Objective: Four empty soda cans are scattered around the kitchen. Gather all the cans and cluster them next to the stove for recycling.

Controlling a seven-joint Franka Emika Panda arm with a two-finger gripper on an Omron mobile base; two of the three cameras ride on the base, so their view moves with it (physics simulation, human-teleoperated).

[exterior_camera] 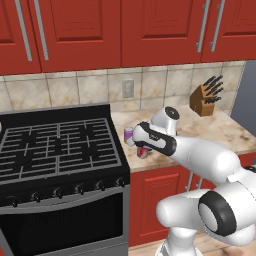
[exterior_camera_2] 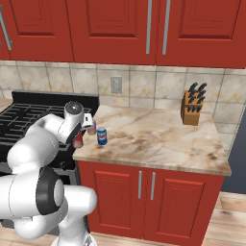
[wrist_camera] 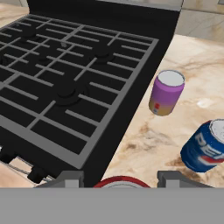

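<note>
My gripper [exterior_camera: 141,148] [exterior_camera_2: 79,137] [wrist_camera: 120,178] points down, shut on a red soda can [exterior_camera: 144,153] [exterior_camera_2: 78,142] whose rim [wrist_camera: 121,182] shows between the fingertips. It hangs low at the counter's front corner, right beside the stove [exterior_camera: 60,145] [exterior_camera_2: 24,117] [wrist_camera: 65,87]. A purple can [exterior_camera: 129,134] [exterior_camera_2: 91,128] [wrist_camera: 166,92] stands upright just behind it, next to the stove's right edge. A blue can [exterior_camera_2: 102,136] [wrist_camera: 205,146] stands a little further right on the marble.
The beige marble counter [exterior_camera: 215,130] [exterior_camera_2: 158,134] runs right from the stove, with a wooden knife block [exterior_camera: 205,97] [exterior_camera_2: 192,108] at its back right. A wall outlet [exterior_camera: 128,88] [exterior_camera_2: 116,84] sits above it, under red upper cabinets.
</note>
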